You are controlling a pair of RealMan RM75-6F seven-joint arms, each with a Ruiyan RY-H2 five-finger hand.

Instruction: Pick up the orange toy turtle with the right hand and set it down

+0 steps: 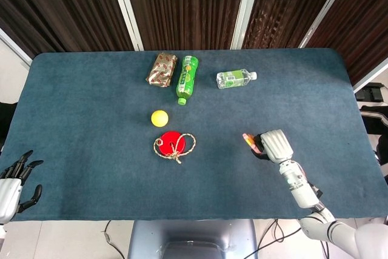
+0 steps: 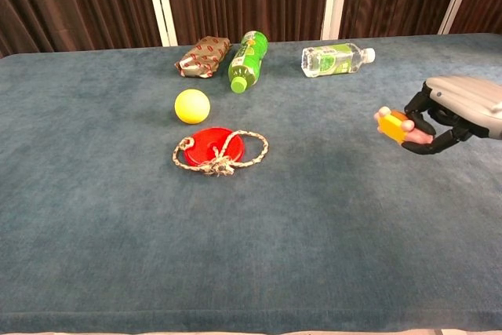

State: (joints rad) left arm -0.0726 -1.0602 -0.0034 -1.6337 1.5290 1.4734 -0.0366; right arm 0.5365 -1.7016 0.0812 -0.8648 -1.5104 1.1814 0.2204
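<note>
We have the turtle [image 2: 394, 125] pinched between the right hand's [image 2: 447, 112] dark fingers [image 2: 417, 104], tilted and apparently clear of the counter [image 2: 235, 217]. We judge the pickup done; next, lower it and spread the fingers.

worktop [image 2: 94, 217]: matt blue cloth, napped
turtle [image 2: 394, 125]: smooth orange plastic
right robot hand [image 2: 447, 111]: grey shell, satin; black fingers [image 2: 427, 147]
bottles [image 2: 249, 60]: clear glossy plastic, printed labels
ball [image 2: 192, 106]: smooth matt yellow
disc [image 2: 210, 145]: red plastic, rough twine around it
</note>
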